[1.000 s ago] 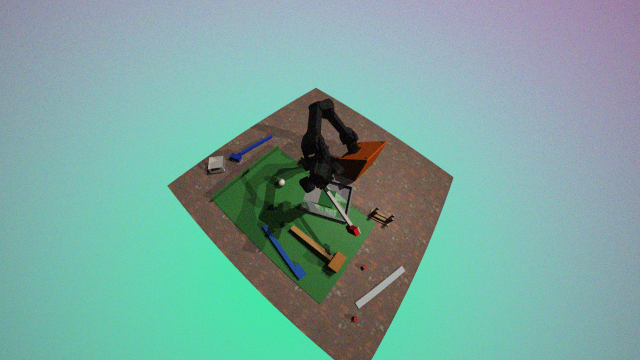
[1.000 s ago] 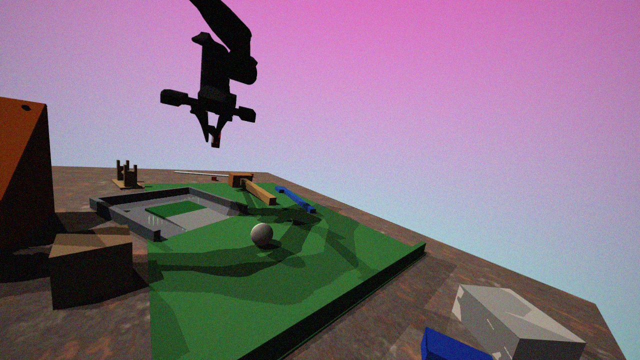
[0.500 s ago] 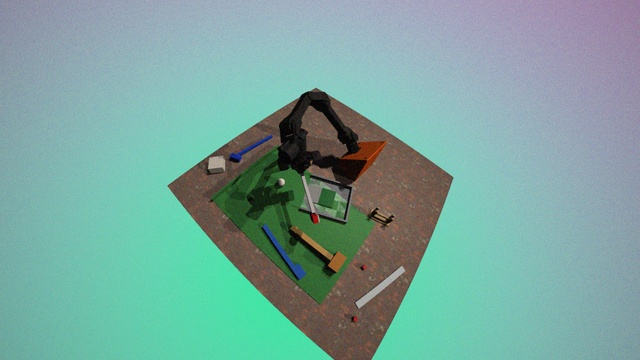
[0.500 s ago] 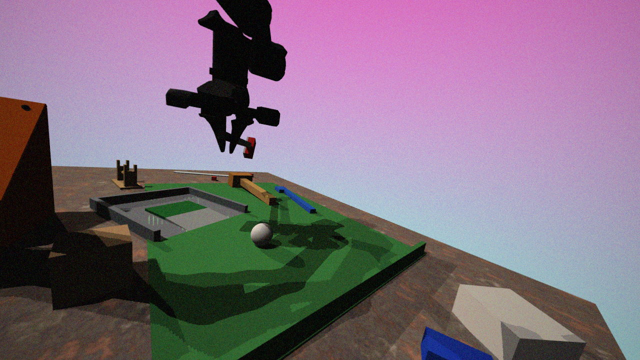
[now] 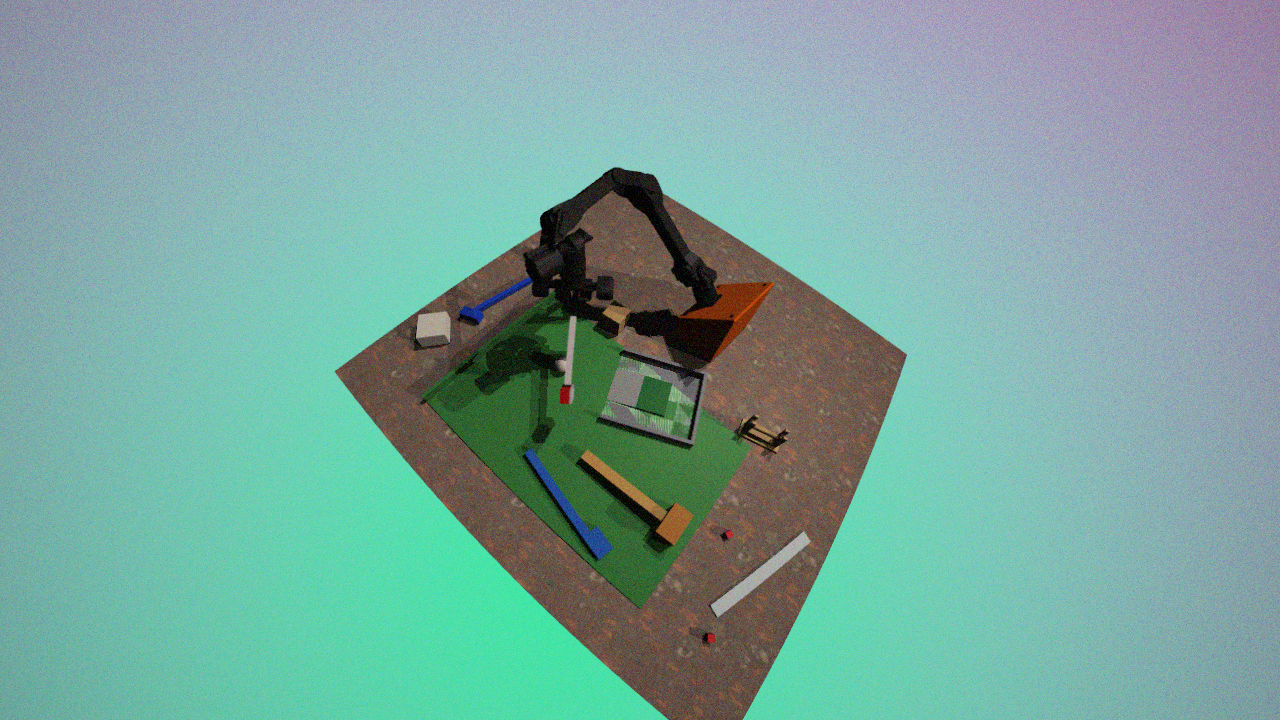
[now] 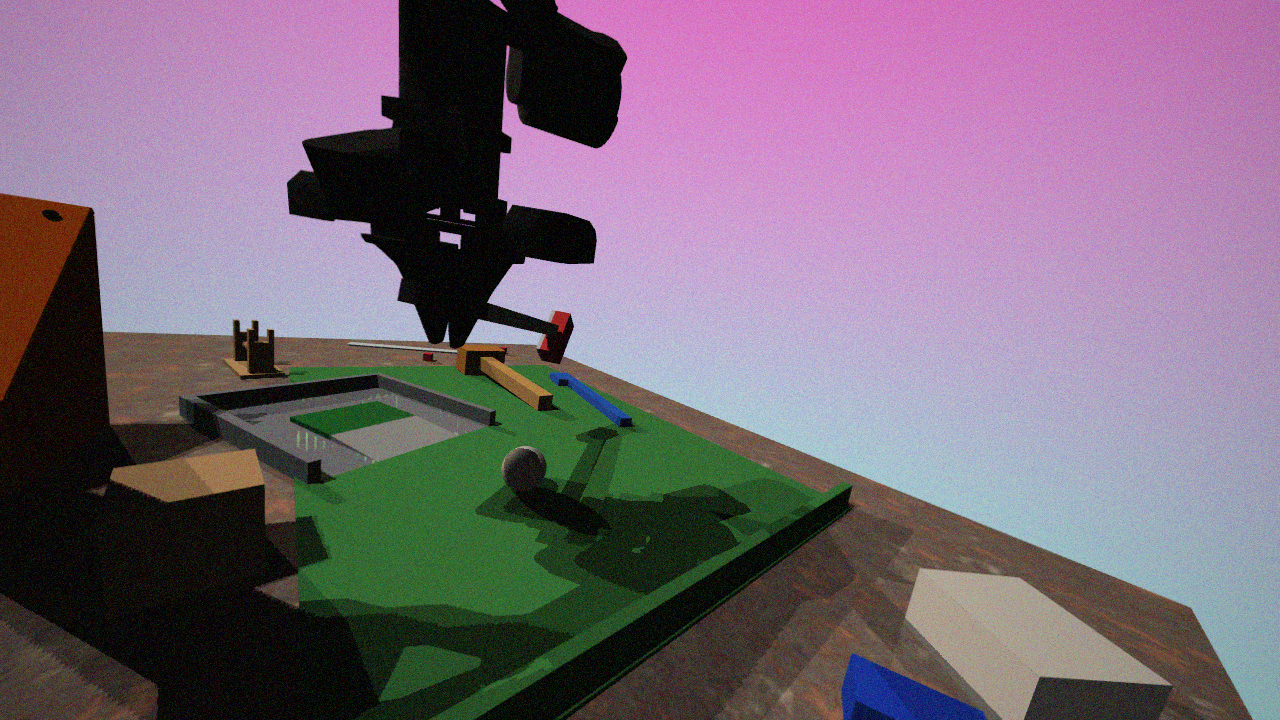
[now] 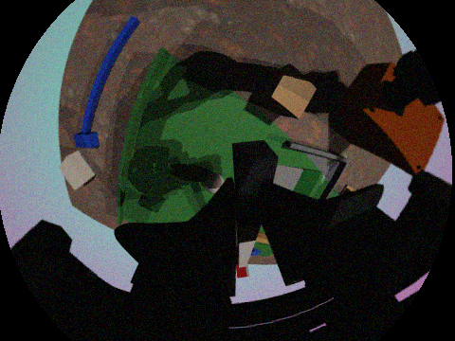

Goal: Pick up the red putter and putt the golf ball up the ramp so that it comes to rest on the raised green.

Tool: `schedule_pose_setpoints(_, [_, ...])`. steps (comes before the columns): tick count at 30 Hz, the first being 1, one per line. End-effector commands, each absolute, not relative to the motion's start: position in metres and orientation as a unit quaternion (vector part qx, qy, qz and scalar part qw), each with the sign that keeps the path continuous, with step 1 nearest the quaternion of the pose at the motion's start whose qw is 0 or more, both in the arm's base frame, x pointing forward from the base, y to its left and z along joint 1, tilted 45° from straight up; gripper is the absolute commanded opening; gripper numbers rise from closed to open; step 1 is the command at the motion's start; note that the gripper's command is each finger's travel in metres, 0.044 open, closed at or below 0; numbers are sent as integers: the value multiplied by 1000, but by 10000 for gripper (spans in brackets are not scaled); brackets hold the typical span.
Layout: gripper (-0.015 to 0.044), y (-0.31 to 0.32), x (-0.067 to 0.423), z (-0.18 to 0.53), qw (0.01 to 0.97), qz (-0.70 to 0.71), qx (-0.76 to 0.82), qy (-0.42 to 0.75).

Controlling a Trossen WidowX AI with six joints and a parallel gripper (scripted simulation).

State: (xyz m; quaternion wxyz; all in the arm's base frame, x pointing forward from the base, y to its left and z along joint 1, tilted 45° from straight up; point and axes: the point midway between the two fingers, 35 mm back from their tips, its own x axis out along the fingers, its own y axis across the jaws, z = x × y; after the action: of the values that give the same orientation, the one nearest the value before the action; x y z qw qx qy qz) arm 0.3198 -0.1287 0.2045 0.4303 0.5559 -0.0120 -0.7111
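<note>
Gripper [image 6: 447,338] clenched on red putter [image 5: 568,362], airborne. Lower head behind golf ball [image 6: 523,467]; stroke toward raised green [image 5: 660,396] at 3 o'clock.
</note>
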Motion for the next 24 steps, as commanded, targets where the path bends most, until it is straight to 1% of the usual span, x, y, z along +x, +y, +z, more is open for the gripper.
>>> schedule_pose_setpoints(1, [0, -151, 298, 224, 411, -715, 563, -53])
schedule_pose_setpoints(11, [0, -194, 243, 267, 369, -719, 571, -147])
schedule_pose_setpoints(17, [0, -197, 242, 265, 368, -719, 571, -148])
schedule_pose_setpoints(24, [0, -215, 240, 247, 368, -718, 571, -149])
